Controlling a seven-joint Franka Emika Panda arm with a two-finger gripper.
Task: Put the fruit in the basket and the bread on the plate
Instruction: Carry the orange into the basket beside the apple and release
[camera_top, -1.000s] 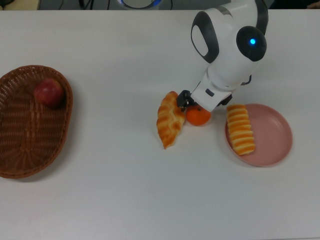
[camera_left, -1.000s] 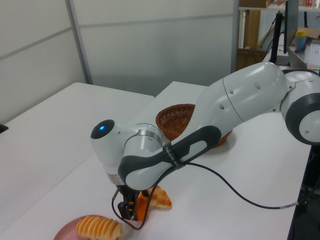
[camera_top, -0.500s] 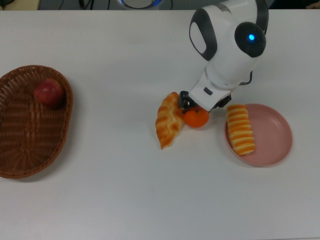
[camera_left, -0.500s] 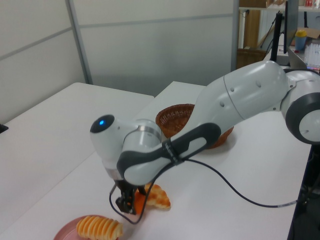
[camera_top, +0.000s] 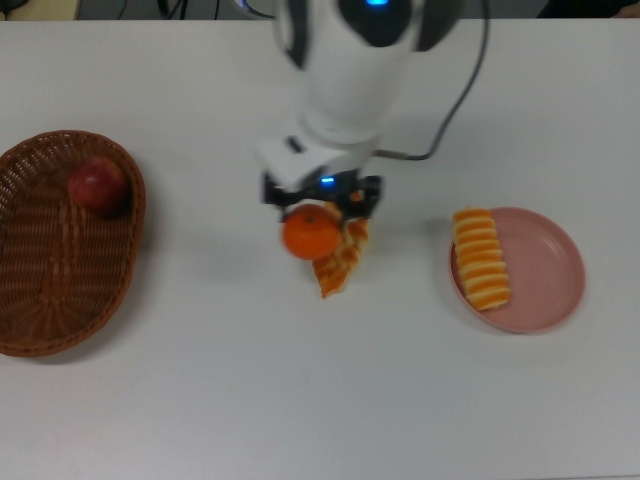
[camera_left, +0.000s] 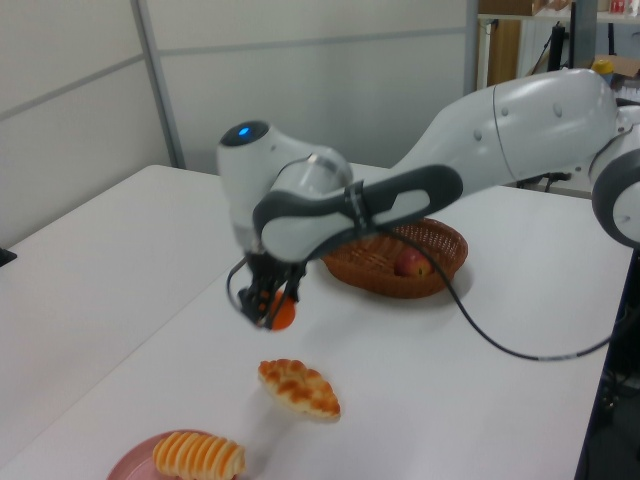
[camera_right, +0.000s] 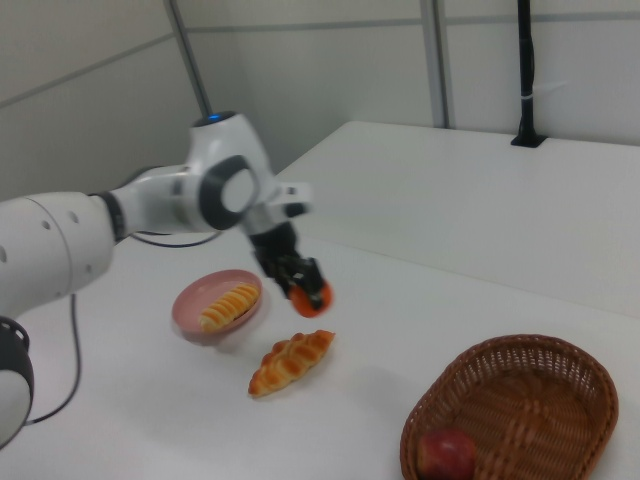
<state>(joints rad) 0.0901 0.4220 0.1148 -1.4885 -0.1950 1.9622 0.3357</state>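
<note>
Claw (camera_top: 318, 215): closed around the tangerine (camera_top: 311, 234), lifted clear of the surface (camera_top: 300, 400); fruit showing between the fingers in the left view and the right view.
Tangerine: in the grip, hanging in the air above the twisted loaf (camera_left: 299, 387); no contact with that loaf in the left view.
Step in hand: carrying the second fruit toward the basket (camera_top: 40, 310); pick-up judged complete, drop-off not yet done.
Basket: well apart from the claw, toward the top view's left; red apple (camera_top: 97, 185) already inside, near the upper end in the top view.
Twisted loaf: flat on the surface just below the claw, partly hidden under the tangerine in the top view; not yet on the plate (camera_top: 550, 270).
Plate: well apart from the claw, toward the top view's right; ridged roll (camera_top: 480, 258) lying on the side nearer the claw.
Progress: one fruit and one bread judged placed; tangerine and twisted loaf remaining.
Next move: travel across to the basket at enough height to clear the rim, lower over a bare part of the weave away from the apple, then release.
After that: return for the twisted loaf, with room beside the ridged roll on the plate.
</note>
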